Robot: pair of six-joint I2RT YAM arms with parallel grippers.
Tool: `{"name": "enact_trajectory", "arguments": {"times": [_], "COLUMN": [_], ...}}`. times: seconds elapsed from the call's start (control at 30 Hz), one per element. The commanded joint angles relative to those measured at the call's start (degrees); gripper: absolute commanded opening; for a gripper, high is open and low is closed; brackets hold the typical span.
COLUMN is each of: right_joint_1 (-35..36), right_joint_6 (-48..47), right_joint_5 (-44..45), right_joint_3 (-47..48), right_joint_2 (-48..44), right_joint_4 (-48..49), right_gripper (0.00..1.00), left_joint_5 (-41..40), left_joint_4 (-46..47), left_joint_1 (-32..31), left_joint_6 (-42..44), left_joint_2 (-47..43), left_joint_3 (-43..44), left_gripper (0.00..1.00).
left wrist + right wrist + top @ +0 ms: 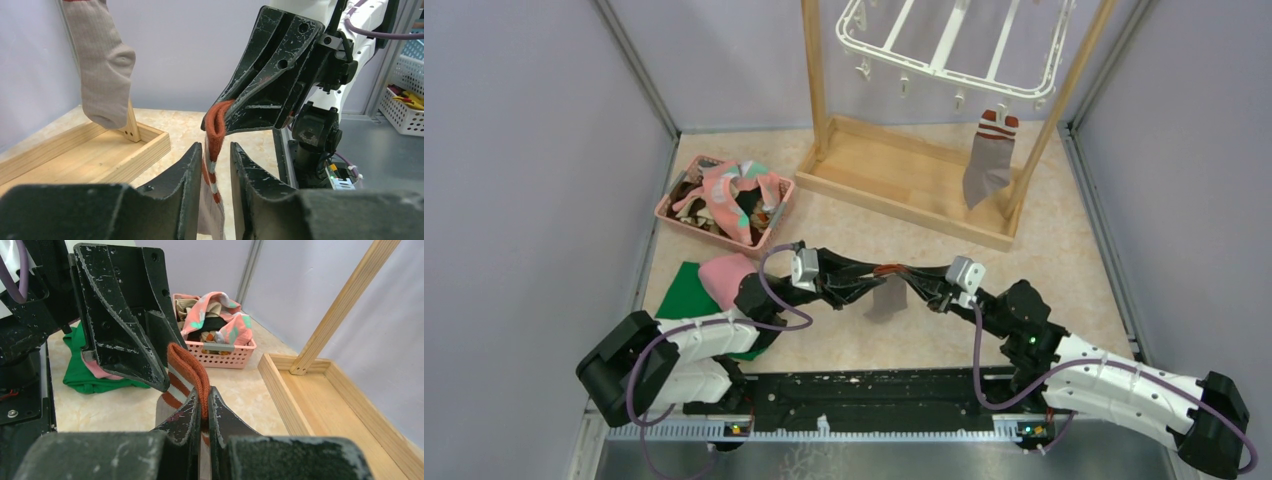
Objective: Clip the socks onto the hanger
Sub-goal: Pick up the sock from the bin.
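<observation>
Right gripper [204, 396] pinches ribbed red-striped sock [182, 365]; left gripper [215, 150] flanks it, jaws narrowly apart; perforated pink basket [225, 356] far left, wooden stand [894, 178] beyond

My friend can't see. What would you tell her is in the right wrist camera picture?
The right gripper pinches the red-striped cuff of a sock, with the left gripper close beside it. Behind sit a pink basket of socks, a green cloth and a wooden frame.
</observation>
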Motion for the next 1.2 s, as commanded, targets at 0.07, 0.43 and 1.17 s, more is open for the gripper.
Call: {"name": "enact_trajectory", "arguments": {"times": [0.07,0.43,1.17], "right_joint_1": [-0.34,-0.63,-28.11], "right_joint_6": [-0.27,0.75,9.91], "right_joint_5": [0.49,4.05,-10.00], "right_joint_3": [1.58,0.21,11.44], "right_joint_2": [-0.83,-2.65,22.19], "right_joint_4": [1.35,4.40,39.20], "right_gripper": [0.00,0.32,0.90], "left_joint_5": [1.03,-4.04,-4.30], "left_joint_4": [4.79,4.49,-10.17], "left_joint_1": [0.01,0.14,1.88], "left_joint_6": [-0.57,1.39,7.01], "left_joint_2": [0.45,-2.17,-11.07], "left_joint_3": [1.86,-1.01,-2.05], "left_gripper": [0.13,0.00,0.00]}}
